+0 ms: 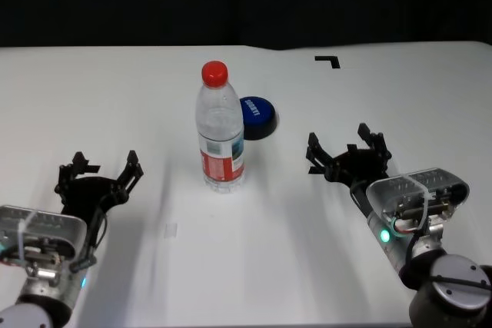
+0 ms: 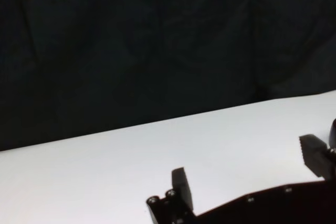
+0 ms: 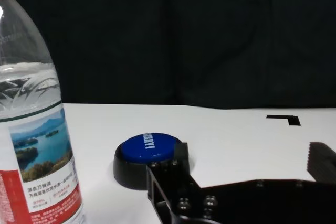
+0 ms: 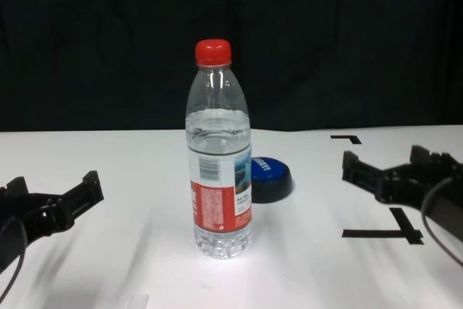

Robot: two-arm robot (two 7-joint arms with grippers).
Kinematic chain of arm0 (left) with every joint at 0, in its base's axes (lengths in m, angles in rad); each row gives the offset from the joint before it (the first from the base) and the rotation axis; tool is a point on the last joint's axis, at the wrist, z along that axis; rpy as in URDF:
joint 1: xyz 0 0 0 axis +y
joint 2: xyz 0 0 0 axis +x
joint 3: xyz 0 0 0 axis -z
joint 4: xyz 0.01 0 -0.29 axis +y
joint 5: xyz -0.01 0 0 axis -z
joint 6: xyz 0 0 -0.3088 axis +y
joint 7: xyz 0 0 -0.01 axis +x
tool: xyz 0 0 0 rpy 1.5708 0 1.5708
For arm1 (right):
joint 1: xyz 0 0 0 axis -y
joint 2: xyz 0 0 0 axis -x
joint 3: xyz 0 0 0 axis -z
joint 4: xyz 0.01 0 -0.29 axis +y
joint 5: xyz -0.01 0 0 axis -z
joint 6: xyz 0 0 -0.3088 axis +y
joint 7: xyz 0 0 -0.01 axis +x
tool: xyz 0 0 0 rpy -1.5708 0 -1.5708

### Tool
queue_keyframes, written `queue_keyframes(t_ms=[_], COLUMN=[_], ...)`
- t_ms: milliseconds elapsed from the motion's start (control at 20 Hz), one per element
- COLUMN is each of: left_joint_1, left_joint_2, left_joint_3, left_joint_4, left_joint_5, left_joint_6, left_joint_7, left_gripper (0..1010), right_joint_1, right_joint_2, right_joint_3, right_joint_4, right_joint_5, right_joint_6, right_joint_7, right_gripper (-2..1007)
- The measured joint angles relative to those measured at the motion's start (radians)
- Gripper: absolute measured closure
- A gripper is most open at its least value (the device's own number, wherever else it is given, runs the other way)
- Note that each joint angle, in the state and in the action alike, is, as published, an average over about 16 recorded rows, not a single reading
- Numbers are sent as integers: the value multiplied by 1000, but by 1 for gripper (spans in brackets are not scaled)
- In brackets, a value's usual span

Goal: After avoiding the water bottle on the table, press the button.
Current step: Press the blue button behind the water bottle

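The left end effector (image 1: pixel 98 171) hovers low over the near left part of the desk (image 1: pixel 115 90), its fingers spread open and holding nothing; it sits well apart from everything and looks idle

Moving right, the bottle (image 1: pixel 220 130) stands upright near the middle of the desk, red cap on, water filling most of it. Just behind it and slightly to its right lies the button (image 1: pixel 257 116), resting flat on the desk; from the head view the bottle overlaps its left edge, and the chest view shows the same overlap

Farther right, the right end effector (image 1: pixel 347 153) hangs low above the desk, open and empty, level with the bottle and near the button's right side. In the right wrist view the button lies straight ahead beyond the fingertips, with the bottle off to one side

I judge the approach step is in hand: nothing is pressed yet. The next move likely calls for the right arm to come forward and inward toward the button from its open right side, keeping clear of the bottle, then coming down on the blue top
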Motion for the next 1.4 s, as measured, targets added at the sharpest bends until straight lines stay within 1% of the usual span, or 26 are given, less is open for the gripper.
queue_keyframes(t_ms=[450, 750, 1100, 1400], left_joint_1=[0, 0, 0, 0], left_joint_2=[0, 0, 0, 0], left_joint_3=[0, 0, 0, 0], left_joint_4=[0, 0, 0, 0], left_joint_5=[0, 0, 0, 0], left_joint_6=[0, 0, 0, 0], left_joint_7=[0, 0, 0, 0], left_gripper=[7, 7, 7, 7], right_joint_1=[61, 99, 144, 189], right_joint_2=[-23, -32, -37, -45], right_joint_3=[16, 26, 34, 36], right_joint_4=[41, 76, 126, 182], right_joint_5=[-32, -48, -66, -85], right_joint_6=[9, 12, 11, 12], right_joint_7=[35, 61, 85, 95], right_gripper=[2, 2, 2, 2])
